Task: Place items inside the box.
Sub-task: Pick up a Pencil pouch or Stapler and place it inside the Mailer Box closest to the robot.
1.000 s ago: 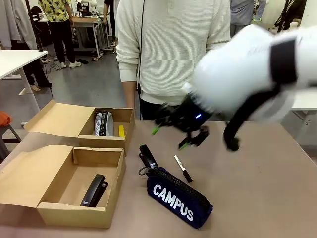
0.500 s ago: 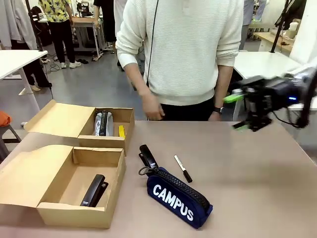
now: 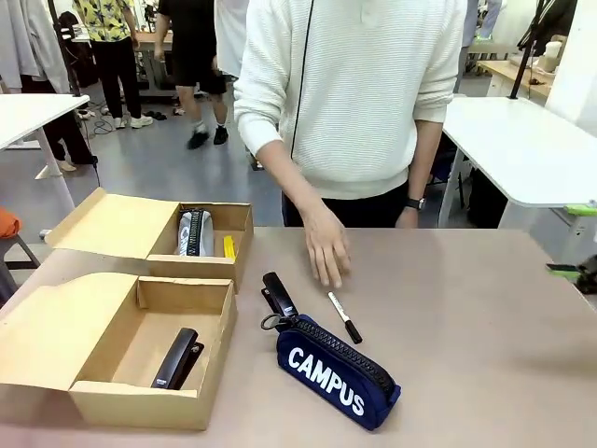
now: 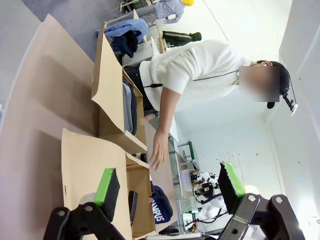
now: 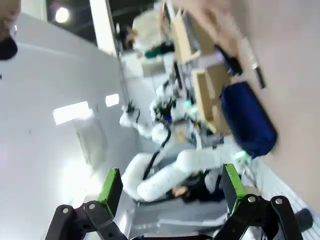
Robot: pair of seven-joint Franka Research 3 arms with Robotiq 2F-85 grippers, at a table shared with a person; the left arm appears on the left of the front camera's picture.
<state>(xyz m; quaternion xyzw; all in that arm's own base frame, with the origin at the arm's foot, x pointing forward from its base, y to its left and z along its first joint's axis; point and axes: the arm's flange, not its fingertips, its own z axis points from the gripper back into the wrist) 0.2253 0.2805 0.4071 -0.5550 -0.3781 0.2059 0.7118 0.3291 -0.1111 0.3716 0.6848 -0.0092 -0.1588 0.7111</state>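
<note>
Brown box (image 3: pixel 140 403) at lower left of the surface (image 3: pixel 485 355), black stapler (image 3: pixel 176 357) lying inside, navy CAMPUS pencil case (image 3: pixel 338 371) and marker pen (image 3: pixel 345 317) at centre, person's hand (image 3: pixel 326 247) just above the marker pen, left claw (image 4: pixel 167 180) wide and empty, right claw (image 3: pixel 571 240) wide and empty at the right edge

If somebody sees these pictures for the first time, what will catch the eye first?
First the navy pencil case with white "CAMPUS" print, lying near the front middle of the table, with a black stapler at its far-left end. Next the person's hand spread over the table centre, fingertips close to the marker pen. At the left, the nearer open cardboard box holds a second stapler.
</note>
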